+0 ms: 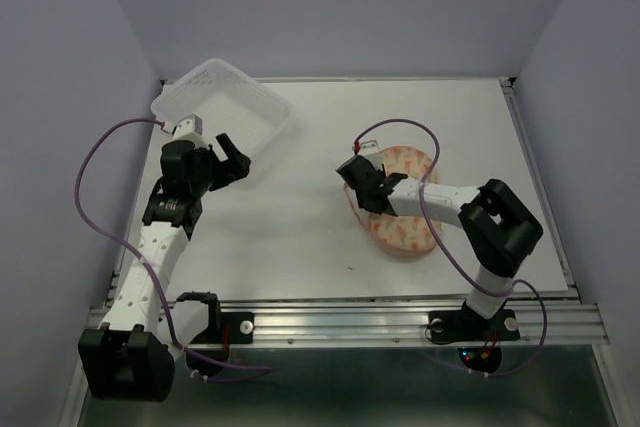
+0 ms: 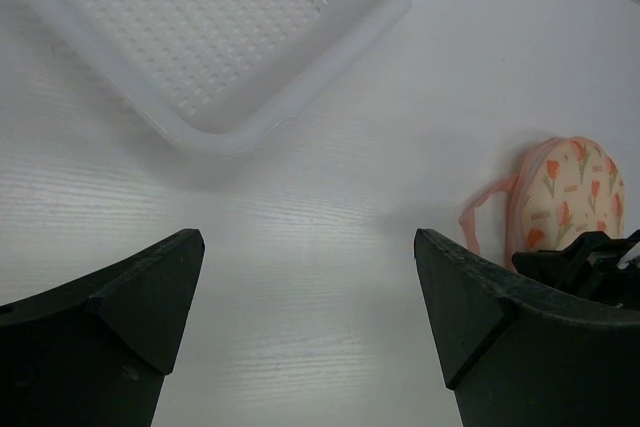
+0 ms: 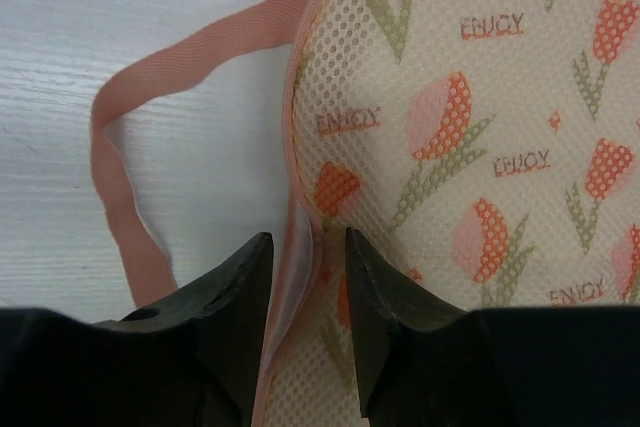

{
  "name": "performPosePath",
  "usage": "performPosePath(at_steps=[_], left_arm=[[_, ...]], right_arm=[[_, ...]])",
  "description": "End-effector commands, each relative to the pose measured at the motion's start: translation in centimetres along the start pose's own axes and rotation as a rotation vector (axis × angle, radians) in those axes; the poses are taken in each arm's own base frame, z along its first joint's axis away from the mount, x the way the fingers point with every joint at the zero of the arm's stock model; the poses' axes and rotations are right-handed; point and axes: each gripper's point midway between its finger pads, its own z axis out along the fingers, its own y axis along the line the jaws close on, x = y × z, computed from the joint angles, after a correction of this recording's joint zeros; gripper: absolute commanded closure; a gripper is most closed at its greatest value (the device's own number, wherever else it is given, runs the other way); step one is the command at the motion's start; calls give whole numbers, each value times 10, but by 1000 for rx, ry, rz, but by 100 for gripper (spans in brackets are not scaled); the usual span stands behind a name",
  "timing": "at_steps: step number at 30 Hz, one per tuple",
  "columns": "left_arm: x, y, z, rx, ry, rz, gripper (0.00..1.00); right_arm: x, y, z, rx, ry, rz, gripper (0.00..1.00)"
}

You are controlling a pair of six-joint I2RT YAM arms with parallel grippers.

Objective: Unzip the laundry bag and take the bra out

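Black fingers of the right tool (image 3: 307, 239) are held only narrowly parted, set astride the pink zipper rim (image 3: 293, 162) of the laundry bag (image 3: 470, 147). Whether the rim is actually pinched cannot be told from the wrist view. No zipper pull can be made out between them. Just to the left of the fingers the thin pink loop (image 3: 105, 162) is laid in an open curve on the white tabletop (image 3: 100, 7).

From above, the bag is seen lying to the right of the middle of the tabletop, its long axis running from the far side toward the arm bases with a slight slant to the right. The right tool is placed at the left edge of the far lobe, so the rest of the pouch lies to its right and nearer the bases — any pull along the zipper would be judged to follow the rim around that outline.

The bra is not seen in any view; it is presumably shut inside the pouch.

The left tool (image 1: 232, 155) is held wide apart and empty, well away from the bag, near the clear plastic tray (image 2: 215, 137). The right arm is plainly the nearer.
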Motion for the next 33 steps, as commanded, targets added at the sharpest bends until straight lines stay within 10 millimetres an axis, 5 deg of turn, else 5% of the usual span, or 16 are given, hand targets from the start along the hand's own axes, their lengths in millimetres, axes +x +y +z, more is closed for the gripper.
performPosePath(at_steps=[1,5,11,14,22,27,33], left_arm=[[-9,-5,-4,31,-47,18,1],[-9,-5,-5,31,-48,18,1],[-10,-6,-5,33,-49,17,1],[-10,-5,-5,32,-49,18,1],[-10,-5,-5,31,-50,19,1],[-9,-4,-4,26,-49,18,1],[-8,-4,-3,28,-45,18,1]], right_arm=[[-12,-3,5,40,-29,27,61],[-7,4,9,21,-12,20,64],[-10,9,11,3,-12,12,93],[-18,16,7,-38,-22,7,99],[-96,31,-38,-185,-172,47,99],[-130,5,-71,-140,-265,94,99],[-134,-47,-96,-18,-332,169,99]])
